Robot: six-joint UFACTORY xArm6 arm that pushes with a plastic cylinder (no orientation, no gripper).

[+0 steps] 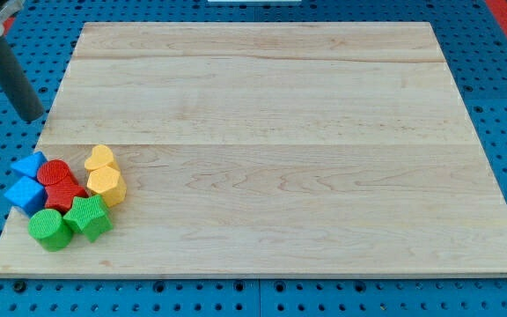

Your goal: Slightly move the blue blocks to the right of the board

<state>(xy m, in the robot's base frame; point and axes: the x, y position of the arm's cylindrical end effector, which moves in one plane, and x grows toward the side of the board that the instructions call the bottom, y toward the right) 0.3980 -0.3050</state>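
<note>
Two blue blocks sit at the board's lower left: an upper blue block (29,165) and a blue cube-like block (25,195) just below it. They touch a tight cluster of other blocks on their right. My tip (32,117) is at the view's upper left, off the board's left edge, above the blue blocks and apart from them.
In the cluster lie a red block (55,173), a ribbed red block (64,194), two yellow blocks (100,159) (106,186), a green cylinder (50,229) and a green block (89,217). The wooden board (271,132) lies on a blue pegboard table.
</note>
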